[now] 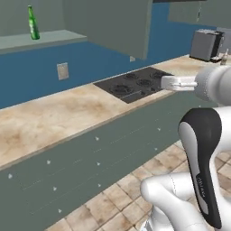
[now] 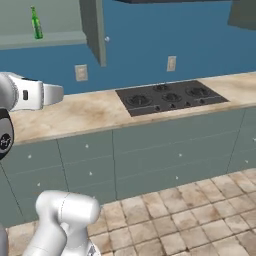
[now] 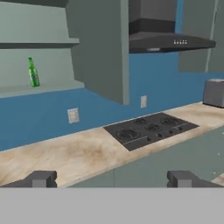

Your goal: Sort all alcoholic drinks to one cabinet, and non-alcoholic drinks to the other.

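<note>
A slim green glass bottle, one of the alcoholic drinks, stands upright on the lower shelf of the open left cabinet. Its door is swung out. A small pale bottle stands by the coffee machine at the far right of the counter. The second cabinet is closed, right of the range hood. My gripper is open and empty, held out in front of the counter, well below and right of the green bottle. The non-alcoholic drinks are out of view.
A black cooktop is set into the beige counter. A grey coffee machine sits at the right. A range hood hangs above the cooktop. Drawer fronts run below, with tiled floor in front.
</note>
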Controlling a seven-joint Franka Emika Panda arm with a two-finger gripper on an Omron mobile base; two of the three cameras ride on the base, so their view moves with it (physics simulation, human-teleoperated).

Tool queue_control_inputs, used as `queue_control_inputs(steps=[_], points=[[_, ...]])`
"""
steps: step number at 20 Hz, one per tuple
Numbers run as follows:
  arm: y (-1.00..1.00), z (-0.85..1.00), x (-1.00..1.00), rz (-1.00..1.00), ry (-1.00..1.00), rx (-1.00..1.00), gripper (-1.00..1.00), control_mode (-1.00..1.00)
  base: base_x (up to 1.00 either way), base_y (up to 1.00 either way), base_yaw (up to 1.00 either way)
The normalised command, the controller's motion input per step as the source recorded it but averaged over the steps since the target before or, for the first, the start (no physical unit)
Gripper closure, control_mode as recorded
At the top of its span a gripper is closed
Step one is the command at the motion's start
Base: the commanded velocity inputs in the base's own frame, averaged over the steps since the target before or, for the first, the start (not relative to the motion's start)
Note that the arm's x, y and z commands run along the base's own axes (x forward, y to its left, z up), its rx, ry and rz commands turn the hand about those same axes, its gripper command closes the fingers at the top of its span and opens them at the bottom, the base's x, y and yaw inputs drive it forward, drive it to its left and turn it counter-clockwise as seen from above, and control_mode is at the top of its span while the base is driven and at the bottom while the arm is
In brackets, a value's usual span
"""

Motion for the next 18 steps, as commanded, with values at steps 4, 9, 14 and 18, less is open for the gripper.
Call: queue_control_inputs(steps=[4,9,14,18], points=[[0.0,0.0,0.0,0.0,0.0,0.0,-1.0,1.0,-0.01,-0.31,-0.38],[0.0,0.0,0.0,0.0,0.0,0.0,-1.0,1.0,-0.06,-0.29,-0.37],[0.0,0.0,0.0,0.0,0.0,0.0,-1.0,1.0,-0.06,-0.28,-0.37],[0.0,0.0,0.0,0.0,0.0,0.0,-1.0,1.0,-0.05,-0.29,-0.36]])
